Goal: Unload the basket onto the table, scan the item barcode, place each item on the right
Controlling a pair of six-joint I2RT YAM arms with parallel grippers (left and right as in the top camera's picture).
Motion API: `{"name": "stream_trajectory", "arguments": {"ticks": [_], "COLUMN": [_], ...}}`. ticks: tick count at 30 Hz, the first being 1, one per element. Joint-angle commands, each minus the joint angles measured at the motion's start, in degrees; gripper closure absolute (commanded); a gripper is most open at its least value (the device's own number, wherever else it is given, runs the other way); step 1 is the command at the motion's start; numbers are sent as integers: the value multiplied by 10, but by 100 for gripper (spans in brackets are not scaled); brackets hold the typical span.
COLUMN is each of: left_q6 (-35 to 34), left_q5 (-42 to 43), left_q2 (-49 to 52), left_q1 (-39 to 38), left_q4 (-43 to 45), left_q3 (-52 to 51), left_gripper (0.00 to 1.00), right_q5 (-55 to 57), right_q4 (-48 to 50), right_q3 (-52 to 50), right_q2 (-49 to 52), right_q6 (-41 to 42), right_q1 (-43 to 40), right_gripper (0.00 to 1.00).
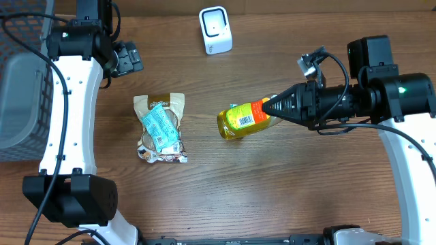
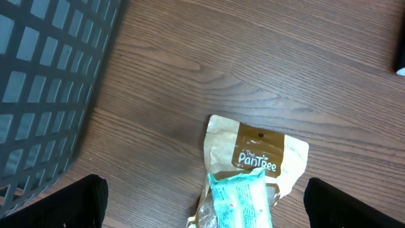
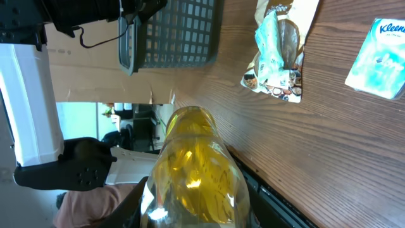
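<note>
A bottle of yellow liquid [image 1: 242, 120] with a yellow and orange label hangs lying sideways over the middle of the table. My right gripper [image 1: 270, 109] is shut on its cap end. In the right wrist view the bottle [image 3: 193, 168] fills the space between the jaws of the right gripper [image 3: 193, 212]. I can make out a barcode on the label. A white scanner [image 1: 215, 30] stands at the back of the table. My left gripper [image 1: 128, 58] is open at the back left with nothing in it. In its own view the left gripper [image 2: 205, 206] hovers above a brown snack bag [image 2: 256, 155].
The brown snack bag [image 1: 161, 129] lies left of centre with a teal packet [image 1: 159, 128] on top. A grey basket [image 1: 20, 75] sits at the left edge. The right wrist view also shows a tissue pack [image 3: 380, 57].
</note>
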Motion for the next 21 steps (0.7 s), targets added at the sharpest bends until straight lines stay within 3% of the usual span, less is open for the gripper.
{"name": "stream_trajectory", "arguments": {"ticks": [1,21], "left_q6": [11,11], "left_q5": [-5,-5], "left_q2": [-3,-3], "left_q1": [0,0], "left_q4": [-1,-1], "left_q3": [7,7], "left_gripper": [0,0], "right_q5": [-28,-26], "right_q4": [-7,-136], "right_q3": [17,16], "right_q2": [-7,-7], "right_q6": [-24,-180], "right_q1": [-2,-2], "right_gripper": [96,96]}}
